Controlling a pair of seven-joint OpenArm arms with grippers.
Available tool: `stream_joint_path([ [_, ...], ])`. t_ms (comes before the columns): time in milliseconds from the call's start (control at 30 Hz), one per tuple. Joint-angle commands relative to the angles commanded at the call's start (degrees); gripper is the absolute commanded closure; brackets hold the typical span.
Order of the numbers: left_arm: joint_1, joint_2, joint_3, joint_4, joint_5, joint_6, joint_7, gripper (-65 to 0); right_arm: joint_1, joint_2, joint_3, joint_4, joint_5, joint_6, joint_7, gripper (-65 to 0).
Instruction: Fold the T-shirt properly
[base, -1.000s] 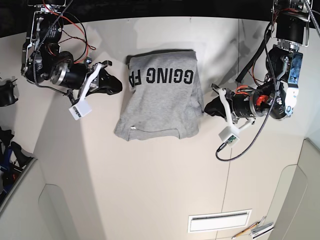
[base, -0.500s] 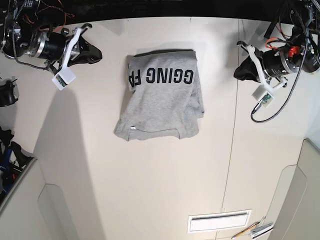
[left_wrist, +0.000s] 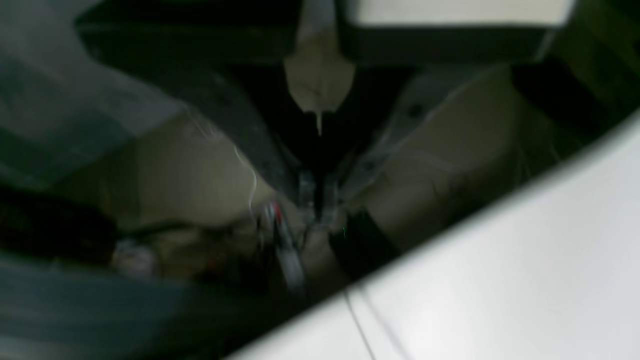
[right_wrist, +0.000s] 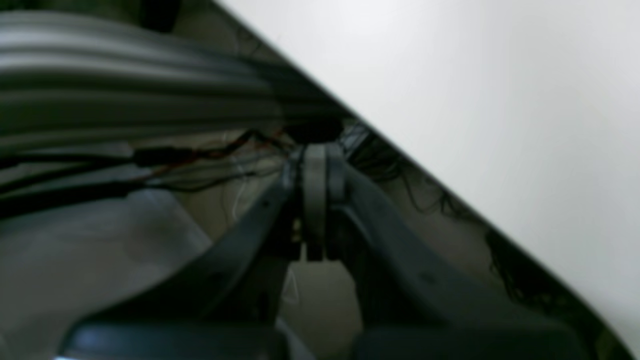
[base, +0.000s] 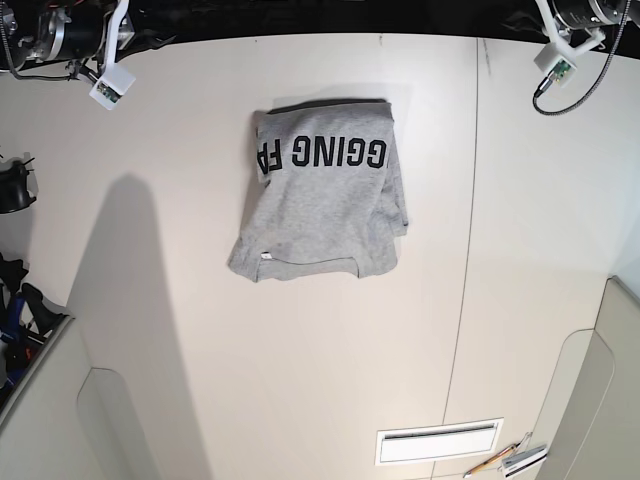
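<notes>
Fingers (right_wrist: 315, 200) meet on both grippers (seemingly — blurred), holding nothing — T-shirt (base: 322, 195) lies folded.

Base view: overhead, looking straight down on the white table (base: 300, 380), far enough to take in its full width. Left wrist view: blurred close-up past its own gripper (left_wrist: 317, 200) toward the table edge (left_wrist: 450, 230). Right wrist view: likewise, close behind its gripper (right_wrist: 314, 200). All 3 views share the white tabletop.

Blk arms, red/blk cables, white cam module (base: 110, 83).
</notes>
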Motion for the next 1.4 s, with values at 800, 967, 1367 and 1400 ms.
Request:
stream_joint_path([
  [800, 2.84, -6.34, 32.96, -32.22, 29.24, 8.95, -8.5, 0.0, -13.7, 4.52, -14.91, -12.39, -10.62, -1.01, 4.55, 0.0],
  [967, -9.97, -6.23, 45.35, -51.12, 29.22, 8.93, -18.84, 0.0, -7.52, 4.5, -28.7, -22.67, -17.09, -2.45, 7.37, 0.0],
  [1367, -35.28, 4.57, 72.11, -81.05, 29.2, 12.45, -22.62, 0.0, 3.78, -2.29, -39.26, -47.82, -31.52, -2.54, 21.59, 0.0],
  [1400, -36.87, 5.53, 72.96, -82.68, 29.2, 13.28, -22.77, 0.0, 4.31, -2.69, -39.28, -48.76, -31.52, -2.51, 22.77, 0.0],
])
